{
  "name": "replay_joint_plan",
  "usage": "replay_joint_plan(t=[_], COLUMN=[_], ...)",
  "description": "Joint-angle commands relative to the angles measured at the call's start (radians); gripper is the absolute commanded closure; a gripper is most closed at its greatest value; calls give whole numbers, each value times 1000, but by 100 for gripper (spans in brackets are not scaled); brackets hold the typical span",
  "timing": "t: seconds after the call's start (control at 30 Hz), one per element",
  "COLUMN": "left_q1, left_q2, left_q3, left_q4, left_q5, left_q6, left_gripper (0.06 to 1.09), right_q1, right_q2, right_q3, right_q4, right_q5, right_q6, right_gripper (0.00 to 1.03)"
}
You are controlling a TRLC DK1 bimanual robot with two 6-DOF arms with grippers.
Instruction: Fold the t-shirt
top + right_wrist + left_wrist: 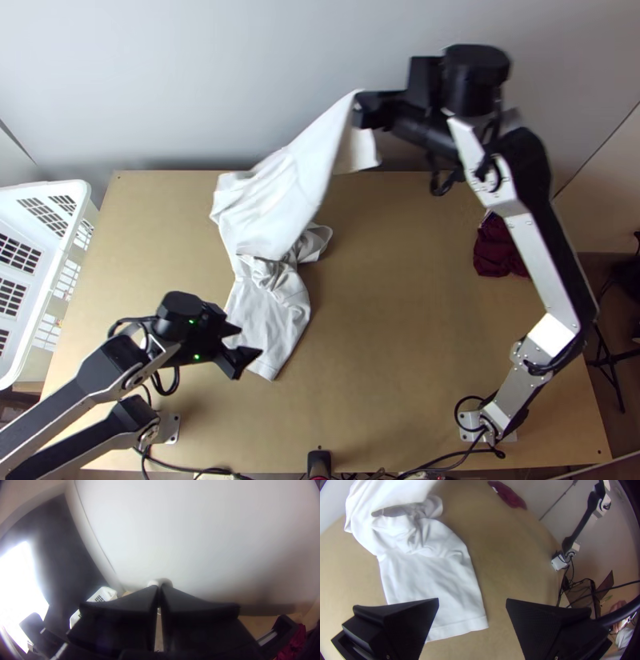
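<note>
"Starting out, or nearly folded?"

"Barely begun, it seems. From above, the white t-shirt (276,196) lies rumpled on the worktop (384,320), left of centre, one part raised, clamped in the right gripper (358,110), upper centre. The left gripper (249,340), lower left, has its fingers apart. Smoothing and folding remain."

Top view fairly bright, diffuse light, soft shadow on table (400,320) beside shirt (268,324). Right gripper (362,110) blurred there and in right wrist view. Left wrist view: dimmer, table edges bent, corners dark. Right wrist view: blown-out glare (20,583) against dark wall (63,553), hazy bloom around it.
</note>
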State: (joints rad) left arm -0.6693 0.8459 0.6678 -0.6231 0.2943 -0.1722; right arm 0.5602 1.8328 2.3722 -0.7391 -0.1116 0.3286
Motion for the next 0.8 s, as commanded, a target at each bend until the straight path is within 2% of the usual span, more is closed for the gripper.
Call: replay_joint_plan(t=[0.0, 0.07, 0.23, 0.27, 0.33, 0.57, 0.77], left_q1=[-162, -159, -115, -128, -153, -184, -236], left_q2=[67, 104, 251, 289, 346, 564, 582], left_q3=[10, 18, 32, 33, 46, 102, 116], left_q4=[28, 71, 263, 284, 307, 292, 204], left_q5=[-1, -21, -207, -257, -304, -449, -465], left_q6=[0, -3, -4, 3, 7, 10, 10], left_gripper=[11, 11, 11, 11, 11, 11, 11], right_q1=[-88, -91, -91, -94, -111, -157, -167], right_q2=[-60, -73, -93, -96, -106, -141, -161], right_q3=[-7, -21, -31, -31, -31, -31, -42], right_q4=[7, 6, -8, -9, -9, -55, -80], right_q5=[13, 13, 13, 15, 15, 13, 13], right_q6=[-3, -3, -3, -3, -5, -14, -16], right_gripper=[100, 100, 100, 100, 100, 100, 100])
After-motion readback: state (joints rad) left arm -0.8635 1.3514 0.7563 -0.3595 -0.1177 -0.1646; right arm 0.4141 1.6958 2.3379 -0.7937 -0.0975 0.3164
